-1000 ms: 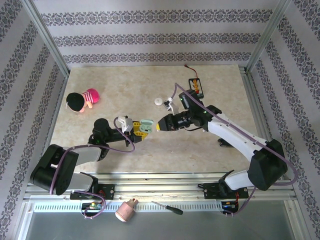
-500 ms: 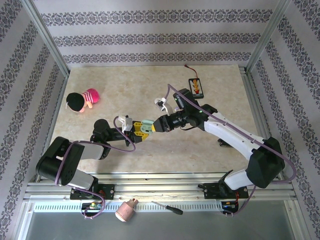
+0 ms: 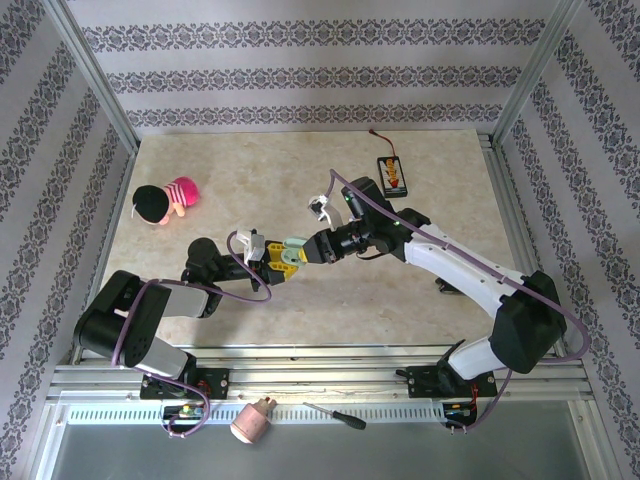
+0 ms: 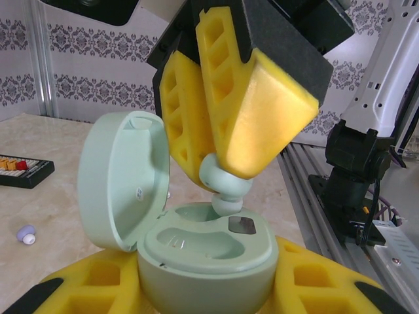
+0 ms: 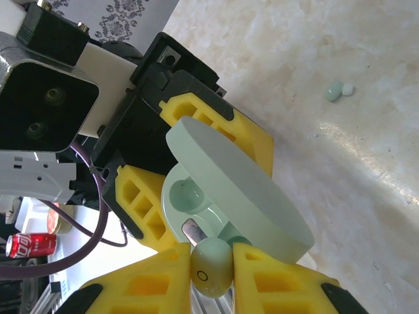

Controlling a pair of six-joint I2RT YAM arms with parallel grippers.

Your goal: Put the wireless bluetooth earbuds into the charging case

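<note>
Left gripper point(image 4: 209, 293) is clamping the pale green charging case point(image 4: 208, 258) between its yellow pads. Its jaws are narrowed onto the case body on both sides and are holding it upright above the table point(image 3: 300, 160). The lid point(image 4: 123, 188) is standing open, swung back to the left in the left wrist view.

Right gripper point(image 4: 226, 169) is pinching a pale green earbud point(image 4: 224, 188) at its fingertips, jaws nearly together with only the bud between them. The bud is hanging over the right-hand well of the case. Its lower end is dipping into the mouth of that well, just beside the small dark square on the case deck, and it is not sitting flush. In the right wrist view the same bud is showing its rounded back, with the lid's edge lying just above it.

Change over the last second: the right gripper was standing clear of the case with a visible gap. Now its tip is meeting the case in the overhead view, and the right forearm is lying further left. Over the last half second the shift is slight. The left gripper and case are staying in the same spot, while the left arm's shoulder link is sitting differently from a second ago.

Loose on the table is a green-and-white second earbud point(image 5: 337, 90), well apart from the case. The black box with coloured buttons point(image 3: 392, 172) and the plush toy point(image 3: 165, 200) are lying unmoved.
</note>
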